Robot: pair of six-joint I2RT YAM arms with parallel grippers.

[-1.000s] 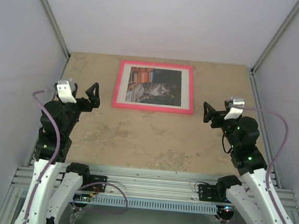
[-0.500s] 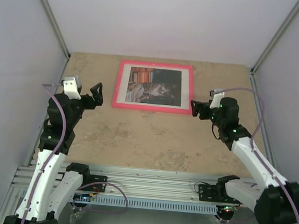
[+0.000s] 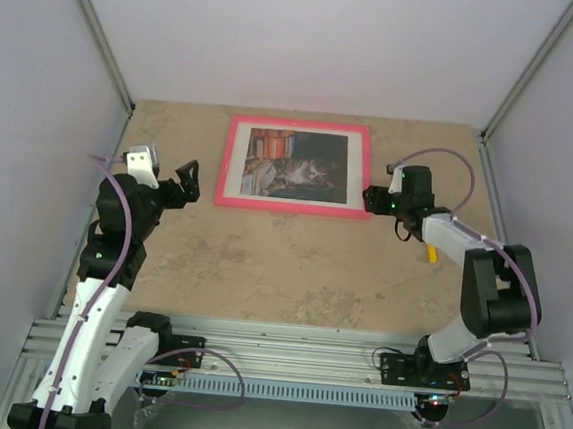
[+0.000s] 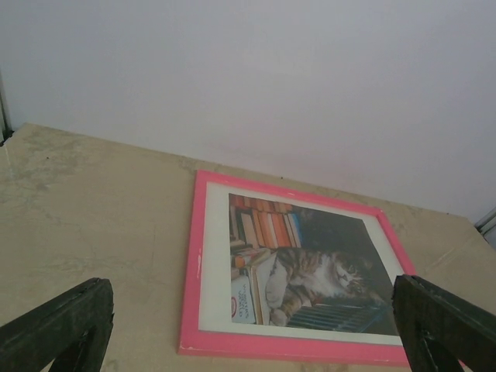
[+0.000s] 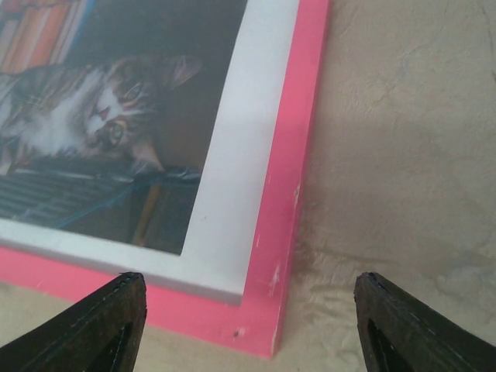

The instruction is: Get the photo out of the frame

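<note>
Cat photo (image 3: pixel 296 165) sits inside the pink frame (image 3: pixel 293 206), flat and face-up at the far middle of the surface (image 3: pixel 262 263) — nothing removed yet — right end effector (image 3: pixel 370 200) closing, jaws straddling the frame's near right corner; left end effector (image 3: pixel 186 179) released, empty, near its left side.

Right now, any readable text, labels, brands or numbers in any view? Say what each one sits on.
Nothing can be read in any view.
Red mark on a white box printed in the photo: too blurred to read.
Book spines in the photo: any titles are too small to read.
Frame and table: no lettering visible.
</note>
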